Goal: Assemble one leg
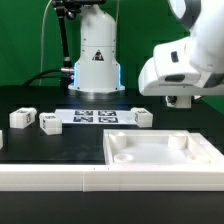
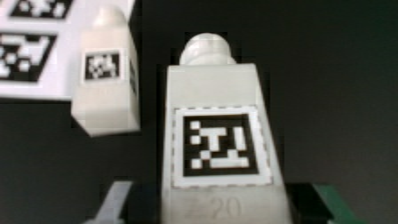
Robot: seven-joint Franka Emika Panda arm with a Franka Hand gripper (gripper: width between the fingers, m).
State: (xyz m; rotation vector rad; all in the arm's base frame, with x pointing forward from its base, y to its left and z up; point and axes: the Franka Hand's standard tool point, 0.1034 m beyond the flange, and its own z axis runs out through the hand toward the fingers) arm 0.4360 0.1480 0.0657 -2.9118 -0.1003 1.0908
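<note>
The leg (image 2: pixel 217 110) I am working on lies directly under my end effector (image 2: pixel 222 206), in the slot between the two fingers (image 2: pixel 125 205). Its tagged face is turned up toward my wrist. Its long axis runs straight out from between the fingers, across the direction in which they close, and its rounded tip points away from me. So my squeeze is across the leg's narrow width, and the coming move is travel.

The fingers' dark pads press against the leg's flanks. The wrist view is soft there, but I am clamped on it, not only straddling it.

A second leg (image 2: pixel 107 80) lies just beside it, roughly parallel, between it and the marker board (image 2: pixel 32 45).

In the exterior view my arm reaches in from that view's right. The wrist is low and the end effector (image 1: pixel 180 98) points down at the worktop (image 1: pixel 60 145), beyond the far edge of the panel (image 1: pixel 160 150). Part of the leg shows below my hand there.
</note>
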